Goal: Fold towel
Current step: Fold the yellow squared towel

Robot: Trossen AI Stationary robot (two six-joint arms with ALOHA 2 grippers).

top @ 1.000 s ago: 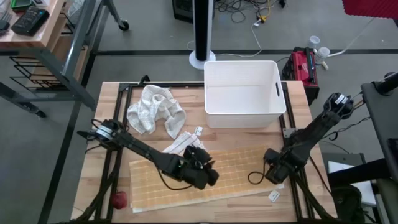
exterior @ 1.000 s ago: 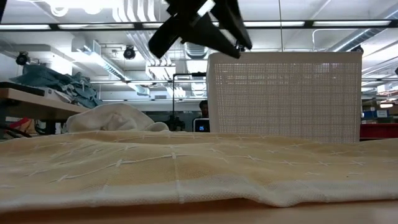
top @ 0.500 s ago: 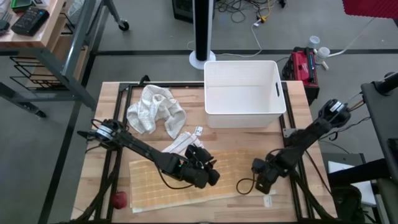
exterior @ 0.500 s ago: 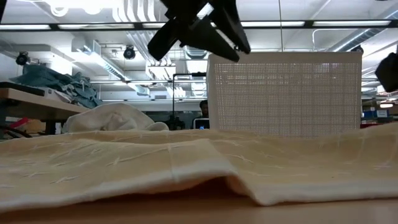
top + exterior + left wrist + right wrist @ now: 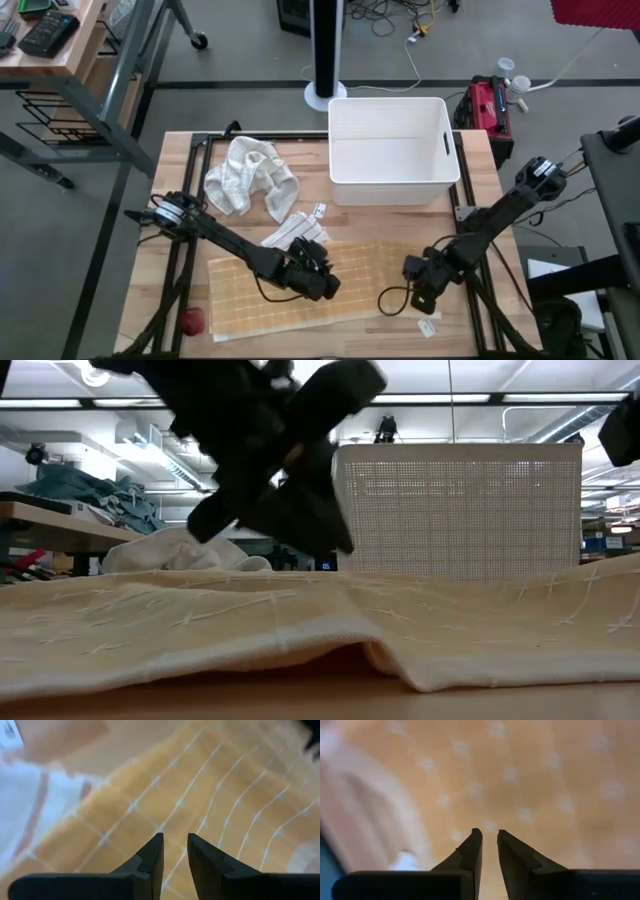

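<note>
Yellow towel with white grid lines lies flat on the near half of the wooden bench, spread between the two arms. Low view shows its near right edge lifted and curled under, a dark gap beneath it.

Left gripper is low over the middle of the towel, towards its far edge. Left wrist view: jaws almost together with a narrow slit between the fingers, nothing pinched, grid cloth right below.

Right gripper is at the towel's right end, near the front corner. Right wrist view: jaws nearly closed, thin gap showing, towel fabric directly under the tips. No cloth is caught between them.

A small white tag sits on the bench just in front of the right gripper.

Other items: crumpled white towel at the back left of the bench, well apart from the yellow one. A smaller white striped cloth lies just beyond the yellow towel's far edge, next to the left gripper. White plastic bin at the back centre-right. Small red object at the front left corner, just beside the towel's corner.
</note>
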